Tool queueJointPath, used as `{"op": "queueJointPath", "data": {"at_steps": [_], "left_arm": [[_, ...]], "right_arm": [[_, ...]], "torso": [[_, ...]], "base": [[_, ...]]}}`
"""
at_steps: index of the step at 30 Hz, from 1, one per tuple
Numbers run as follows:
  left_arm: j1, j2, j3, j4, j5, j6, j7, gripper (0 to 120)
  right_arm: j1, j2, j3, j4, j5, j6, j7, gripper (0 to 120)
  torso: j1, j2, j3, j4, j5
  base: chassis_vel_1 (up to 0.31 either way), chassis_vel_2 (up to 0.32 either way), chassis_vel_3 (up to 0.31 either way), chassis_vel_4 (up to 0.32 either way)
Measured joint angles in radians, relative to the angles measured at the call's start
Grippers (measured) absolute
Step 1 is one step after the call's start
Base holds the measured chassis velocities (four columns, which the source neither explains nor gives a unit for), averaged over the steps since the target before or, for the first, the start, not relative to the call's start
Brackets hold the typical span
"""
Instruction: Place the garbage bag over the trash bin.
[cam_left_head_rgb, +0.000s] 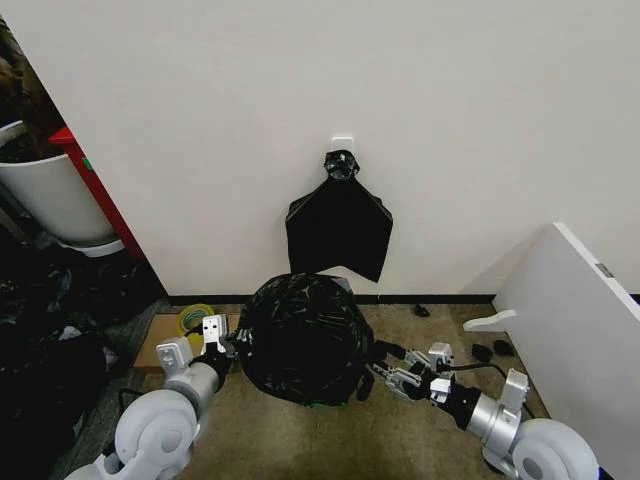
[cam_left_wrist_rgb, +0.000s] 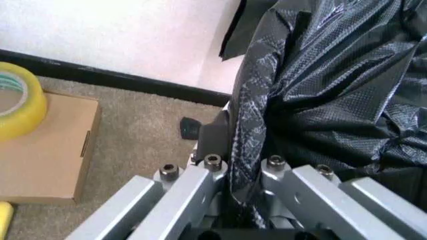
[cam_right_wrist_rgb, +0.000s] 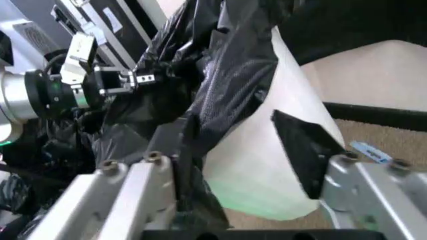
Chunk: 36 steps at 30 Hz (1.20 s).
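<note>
Both grippers, left (cam_left_head_rgb: 222, 337) and right (cam_left_head_rgb: 383, 371), flank the round cream-white plastic bin (cam_right_wrist_rgb: 267, 165). Left is clenched on the glossy black plastic bag (cam_left_head_rgb: 303, 335); right stands released. Draping step; next, tug the hem down.

- Looks like a back corner of an office or lab storeroom, not a home.
- Plain white wall (cam_left_head_rgb: 450, 110) across the upper frame, with a black baseboard (cam_left_head_rgb: 420, 298) along its foot.
- Short-pile beige carpet (cam_left_head_rgb: 400, 430) over the lower middle.
- Flat bundle of black bags (cam_left_head_rgb: 338, 225) hung from a white hook (cam_left_head_rgb: 342, 143) at centre.
- Cardboard box (cam_left_head_rgb: 150, 345) at lower left, a roll of yellow tape (cam_left_head_rgb: 195, 318) resting on it.
- White round tub (cam_left_head_rgb: 50, 195) with a red edge and dark clutter at far left.
- White panel (cam_left_head_rgb: 580, 320) at lower right.
</note>
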Motion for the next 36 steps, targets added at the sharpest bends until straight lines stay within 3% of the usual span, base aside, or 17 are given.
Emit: {"op": "queueJointPath", "data": {"at_steps": [3, 5, 7, 11, 24, 34, 36], "left_arm": [[0.0, -0.001, 0.004, -0.004, 0.003, 0.0, 0.0, 1], [0.0, -0.001, 0.004, -0.004, 0.003, 0.0, 0.0, 1], [0.002, -0.001, 0.005, -0.008, 0.004, 0.0, 0.0, 1], [0.003, 0.0, 0.005, -0.013, 0.005, 0.0, 0.0, 1], [0.017, -0.009, 0.005, -0.033, 0.011, 0.0, 0.002, 1], [0.009, -0.008, 0.023, -0.053, -0.008, 0.014, 0.002, 1], [0.004, -0.013, 0.024, -0.053, -0.023, 0.014, -0.009, 1]], "right_arm": [[0.002, 0.004, -0.005, -0.003, -0.012, -0.002, 0.0, 32], [0.002, 0.004, -0.005, -0.003, -0.013, -0.003, 0.0, 30], [0.001, 0.006, -0.008, -0.006, -0.022, -0.003, 0.0, 16], [-0.002, 0.009, -0.008, -0.007, -0.023, -0.003, -0.001, 1], [0.013, 0.022, -0.019, -0.034, -0.02, -0.001, 0.048, 0], [0.025, 0.043, -0.041, -0.065, -0.113, -0.002, 0.069, 0], [0.022, 0.046, -0.037, -0.063, -0.116, 0.007, 0.069, 10]], "torso": [[0.0, 0.0, 0.0, 0.0, 0.0], [0.0, 0.0, 0.0, 0.0, -0.0001], [0.0, 0.0, 0.0, 0.0, 0.0], [0.0, 0.0, 0.0, 0.0, 0.0], [0.0, 0.0, 0.0, 0.0, 0.0001], [0.0, 0.0, 0.0, 0.0, 0.0001], [0.0, 0.0, 0.0, 0.0, 0.0001]], "base": [[0.0, 0.0, 0.0, 0.0], [0.0, 0.0, 0.0, 0.0], [0.0, 0.0, 0.0, 0.0], [0.0, 0.0, 0.0, 0.0], [0.0, 0.0, 0.0, 0.0], [0.0, 0.0, 0.0, 0.0], [0.0, 0.0, 0.0, 0.0]]}}
